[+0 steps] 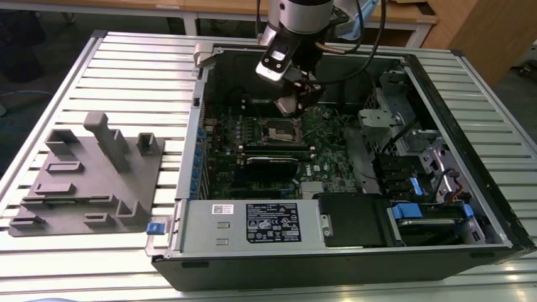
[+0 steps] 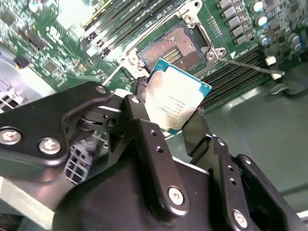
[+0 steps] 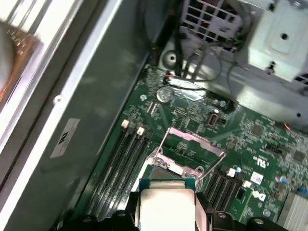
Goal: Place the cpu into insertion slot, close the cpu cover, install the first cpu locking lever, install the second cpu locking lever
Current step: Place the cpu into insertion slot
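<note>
My black claw (image 2: 169, 111) pinched the silver-topped square cpu (image 2: 175, 96), tilted, above the dark silver-rimmed insertion slot (image 2: 172, 48); levelling and matching corners looked essential.

A grey fixture (image 1: 88, 173) sits beside the open computer case (image 1: 336, 267) on a slatted table (image 1: 126, 75).

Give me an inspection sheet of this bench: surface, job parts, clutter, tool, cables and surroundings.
Surface: slatted metal table bearing an open computer case.
Job's things: cpu held clear of the bare insertion slot; cpu cover raised open.
Clutter: grey moulded fixture at the exterior view's left.
Tool: tool shut on the cpu.
Cables: black cables run off the arm.
Surroundings: wooden furniture behind.
</note>
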You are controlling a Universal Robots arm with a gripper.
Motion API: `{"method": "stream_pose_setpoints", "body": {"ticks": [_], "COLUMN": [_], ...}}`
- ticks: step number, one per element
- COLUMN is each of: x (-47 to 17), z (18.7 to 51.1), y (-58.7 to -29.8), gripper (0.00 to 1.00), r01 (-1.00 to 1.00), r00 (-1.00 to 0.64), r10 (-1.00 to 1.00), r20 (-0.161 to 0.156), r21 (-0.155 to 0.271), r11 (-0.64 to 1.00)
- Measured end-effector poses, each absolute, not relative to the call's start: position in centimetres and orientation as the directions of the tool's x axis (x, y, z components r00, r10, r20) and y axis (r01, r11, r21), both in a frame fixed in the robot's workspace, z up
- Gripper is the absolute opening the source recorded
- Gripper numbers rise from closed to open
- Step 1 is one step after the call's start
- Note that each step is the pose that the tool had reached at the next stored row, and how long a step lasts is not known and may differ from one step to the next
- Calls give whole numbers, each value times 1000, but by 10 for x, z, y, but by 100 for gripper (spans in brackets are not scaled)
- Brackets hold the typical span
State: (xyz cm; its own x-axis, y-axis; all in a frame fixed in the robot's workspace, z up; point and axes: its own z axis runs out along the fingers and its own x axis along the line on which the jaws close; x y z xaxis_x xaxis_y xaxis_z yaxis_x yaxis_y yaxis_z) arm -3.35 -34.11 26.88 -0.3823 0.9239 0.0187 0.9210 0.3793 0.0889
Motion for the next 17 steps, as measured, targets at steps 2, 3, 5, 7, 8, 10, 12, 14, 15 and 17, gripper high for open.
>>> {"method": "stream_pose_setpoints", "body": {"ticks": [2,3,5,7,8,10,12,14,15,17], "x": [-34,-34,-34,-34,-34,-34,-34,-34,-34,-34], "z": [268,268,268,268,268,267,267,267,266,266], "y": [-341,-341,-341,-341,-341,-341,-341,-341,-341,-341], "gripper": [54,54,54,54,54,54,54,54,54,54], "r01": [934,940,952,962,966,974,981,987,989,993], "r00": [-349,-332,-296,-262,-244,-209,-173,-137,-120,-83], "r10": [937,943,955,965,970,978,985,990,993,996], "r20": [19,19,19,19,19,19,19,19,19,19], "r21": [89,89,89,89,89,89,89,89,89,89], "r11": [346,329,294,259,242,207,171,135,117,81]}}
